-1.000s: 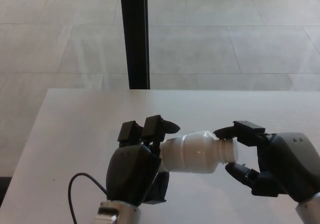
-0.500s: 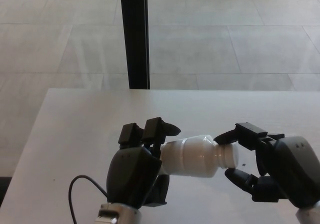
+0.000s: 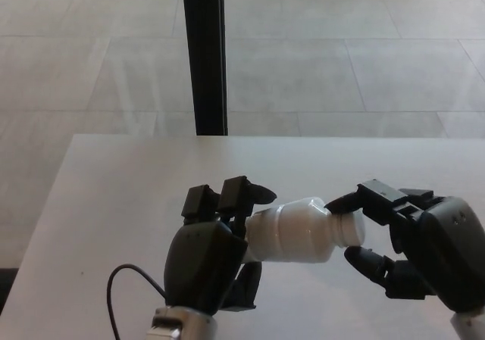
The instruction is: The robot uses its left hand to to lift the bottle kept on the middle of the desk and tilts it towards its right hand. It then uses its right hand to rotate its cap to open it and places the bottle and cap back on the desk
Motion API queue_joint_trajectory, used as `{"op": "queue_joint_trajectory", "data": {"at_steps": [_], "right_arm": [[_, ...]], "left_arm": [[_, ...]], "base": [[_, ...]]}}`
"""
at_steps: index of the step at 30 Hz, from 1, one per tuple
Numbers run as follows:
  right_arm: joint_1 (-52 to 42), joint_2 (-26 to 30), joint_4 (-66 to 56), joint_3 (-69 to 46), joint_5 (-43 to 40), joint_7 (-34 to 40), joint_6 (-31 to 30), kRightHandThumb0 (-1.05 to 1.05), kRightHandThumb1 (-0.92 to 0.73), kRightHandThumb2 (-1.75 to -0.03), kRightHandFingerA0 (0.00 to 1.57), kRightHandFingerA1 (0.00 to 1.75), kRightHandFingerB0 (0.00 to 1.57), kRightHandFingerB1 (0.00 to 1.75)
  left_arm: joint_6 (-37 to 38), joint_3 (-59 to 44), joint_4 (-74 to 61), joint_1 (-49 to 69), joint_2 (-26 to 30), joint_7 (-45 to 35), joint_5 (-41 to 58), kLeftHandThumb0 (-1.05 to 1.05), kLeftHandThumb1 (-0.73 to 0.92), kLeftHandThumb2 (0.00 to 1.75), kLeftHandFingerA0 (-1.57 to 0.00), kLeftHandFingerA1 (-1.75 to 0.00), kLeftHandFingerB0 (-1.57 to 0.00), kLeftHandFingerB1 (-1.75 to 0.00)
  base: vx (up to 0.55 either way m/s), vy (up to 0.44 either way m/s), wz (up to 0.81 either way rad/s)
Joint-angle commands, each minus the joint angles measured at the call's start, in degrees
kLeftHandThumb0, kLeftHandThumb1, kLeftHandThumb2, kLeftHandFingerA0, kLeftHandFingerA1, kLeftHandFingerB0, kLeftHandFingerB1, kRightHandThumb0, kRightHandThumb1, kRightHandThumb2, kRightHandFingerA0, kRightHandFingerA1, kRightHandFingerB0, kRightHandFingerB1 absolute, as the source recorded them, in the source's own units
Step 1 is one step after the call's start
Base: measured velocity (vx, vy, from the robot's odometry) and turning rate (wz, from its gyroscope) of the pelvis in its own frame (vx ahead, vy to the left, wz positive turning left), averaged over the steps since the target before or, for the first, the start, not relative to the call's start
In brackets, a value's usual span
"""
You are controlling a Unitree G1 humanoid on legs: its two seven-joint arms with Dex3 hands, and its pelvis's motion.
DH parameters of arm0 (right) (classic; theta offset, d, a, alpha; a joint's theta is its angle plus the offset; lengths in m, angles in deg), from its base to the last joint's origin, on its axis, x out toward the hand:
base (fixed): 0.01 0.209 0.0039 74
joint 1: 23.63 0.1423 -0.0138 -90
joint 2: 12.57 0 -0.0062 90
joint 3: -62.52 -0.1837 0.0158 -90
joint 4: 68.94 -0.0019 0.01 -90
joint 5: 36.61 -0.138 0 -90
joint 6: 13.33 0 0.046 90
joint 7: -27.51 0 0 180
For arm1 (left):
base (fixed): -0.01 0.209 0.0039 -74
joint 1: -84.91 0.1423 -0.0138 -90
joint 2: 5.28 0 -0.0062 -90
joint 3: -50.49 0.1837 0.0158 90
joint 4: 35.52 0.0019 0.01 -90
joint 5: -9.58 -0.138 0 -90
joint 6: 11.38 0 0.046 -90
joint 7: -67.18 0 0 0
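A white plastic bottle (image 3: 292, 230) lies almost level above the desk (image 3: 114, 196), its base in my left hand (image 3: 204, 268), which is shut on it. The white cap (image 3: 350, 230) points to the right. My right hand (image 3: 424, 249) meets it there: an upper finger rests on the top of the cap and neck, and the thumb sits just under the cap's lower edge. The bottle's base is hidden behind my left fingers.
A thin black cable (image 3: 121, 279) loops on the desk beside my left wrist. A black post (image 3: 203, 52) stands behind the desk's far edge, with tiled floor beyond.
My right hand's fingers loosened from the cap half a second ago and have closed back around it. The bottle and left hand stayed almost still.
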Motion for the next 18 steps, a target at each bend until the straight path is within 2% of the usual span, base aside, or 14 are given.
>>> {"op": "queue_joint_trajectory", "data": {"at_steps": [1, 3, 4, 5, 6, 8, 9, 10, 11, 12, 13, 14, 16, 18], "right_arm": [[7.4, 8.9, 1.3, -4.0, 9.3, 21.5, 16.8, -0.23, -0.51, -1.0, 1.0, 1.66, 0.83, 1.31], [7.9, 9.9, 1.8, -3.7, 9.9, 22.6, 17.7, -0.23, -0.49, -1.03, 0.98, 1.65, 0.82, 1.32], [8.6, 11.6, 2.3, -3.7, 10.2, 22.5, 19.6, -0.26, -0.49, -1.05, 1.0, 1.62, 0.84, 1.31], [8.7, 12.1, 2.4, -3.8, 10.0, 22.3, 20.3, -0.3, -0.48, -1.07, 1.0, 1.54, 0.85, 1.29], [8.8, 12.3, 2.5, -3.7, 10.1, 22.5, 20.5, -0.3, -0.48, -1.07, 1.0, 1.54, 0.85, 1.29], [9.7, 13.7, 3.5, -3.2, 10.1, 22.4, 23.0, -0.3, -0.47, -1.07, 1.01, 1.5, 0.87, 1.25], [9.9, 14.4, 3.7, -3.1, 10.4, 22.4, 23.6, -0.31, -0.48, -1.05, 1.01, 1.51, 0.88, 1.25], [10.1, 15.1, 3.8, -3.0, 10.5, 22.1, 24.2, -0.26, -0.45, -1.06, 1.0, 1.53, 0.85, 1.29], [10.3, 16.1, 4.0, -2.8, 10.7, 21.8, 25.2, -0.3, -0.47, -1.05, 1.0, 1.49, 0.88, 1.25], [10.5, 16.7, 4.2, -2.5, 11.0, 22.0, 25.9, -0.3, -0.46, -1.07, 0.98, 1.52, 0.87, 1.26], [10.6, 17.1, 4.4, -2.3, 11.2, 21.9, 26.4, -0.3, -0.46, -1.07, 0.98, 1.52, 0.87, 1.26], [10.6, 17.9, 4.5, -1.7, 12.4, 22.9, 27.0, -0.31, -0.51, -1.0, 0.96, 1.49, 0.85, 1.26], [11.1, 18.8, 4.6, -0.9, 14.3, 24.5, 27.7, -0.3, -0.47, -1.05, 0.95, 1.54, 0.82, 1.31], [11.8, 19.6, 5.0, 0.0, 16.0, 26.5, 28.7, -0.31, -0.44, -1.05, 0.92, 1.52, 0.8, 1.28]], "left_arm": [[0.2, -0.6, -0.1, -0.1, 1.0, -1.1, 0.4, 0.13, 0.5, 1.33, -1.04, -1.75, -0.88, -1.48], [0.6, -0.7, -0.1, -0.2, 1.2, -1.6, 0.8, 0.13, 0.52, 1.3, -1.03, -1.75, -0.88, -1.48], [-0.2, -0.7, -0.5, 0.0, 1.0, -2.2, 0.8, 0.16, 0.54, 1.28, -0.91, -1.75, -0.82, -1.5], [-0.2, -0.7, -0.5, -0.1, 1.1, -2.3, 0.7, 0.17, 0.54, 1.27, -0.9, -1.75, -0.82, -1.5], [-0.2, -0.6, -0.5, -0.1, 1.1, -2.3, 0.7, 0.17, 0.54, 1.27, -0.9, -1.75, -0.82, -1.5], [0.5, -0.7, -0.4, 0.0, 1.4, -2.1, 0.9, 0.17, 0.53, 1.29, -0.92, -1.75, -0.83, -1.5], [0.2, -0.8, -0.5, 0.0, 1.3, -2.2, 0.9, 0.11, 0.52, 1.3, -1.05, -1.75, -0.88, -1.47], [0.1, -0.7, -0.6, 0.0, 1.2, -2.3, 0.9, 0.18, 0.51, 1.29, -0.91, -1.75, -0.83, -1.53], [0.2, -0.7, -0.5, 0.0, 1.3, -2.3, 0.8, 0.13, 0.5, 1.31, -1.06, -1.75, -0.88, -1.45], [0.4, -0.7, -0.4, 0.0, 1.4, -2.2, 0.9, 0.19, 0.53, 1.29, -0.95, -1.75, -0.84, -1.48], [0.4, -0.7, -0.3, -0.1, 1.4, -2.0, 0.8, 0.19, 0.53, 1.29, -0.95, -1.75, -0.84, -1.48], [0.1, -0.7, -0.4, -0.1, 1.3, -2.2, 0.8, 0.12, 0.51, 1.31, -1.06, -1.75, -0.88, -1.46], [0.0, -0.8, -0.5, -0.2, 1.4, -2.3, 0.7, 0.12, 0.5, 1.31, -1.05, -1.75, -0.88, -1.47], [0.1, -0.8, -0.4, -0.2, 1.4, -2.5, 0.8, 0.13, 0.51, 1.31, -1.05, -1.75, -0.87, -1.48]], "base": [[0.0, 0.0, 0.0], [0.0, 0.0, 0.0], [0.0, 0.0, 0.0], [0.0, 0.0, 0.0], [0.0, 0.0, 0.0], [0.0, 0.0, 0.0], [0.0, 0.0, 0.0], [0.0, 0.0, 0.0], [0.0, 0.0, 0.0], [0.0, 0.0, 0.0], [0.0, 0.0, 0.0], [0.0, 0.0, 0.0], [0.0, 0.0, 0.0], [0.0, 0.0, 0.0]]}}
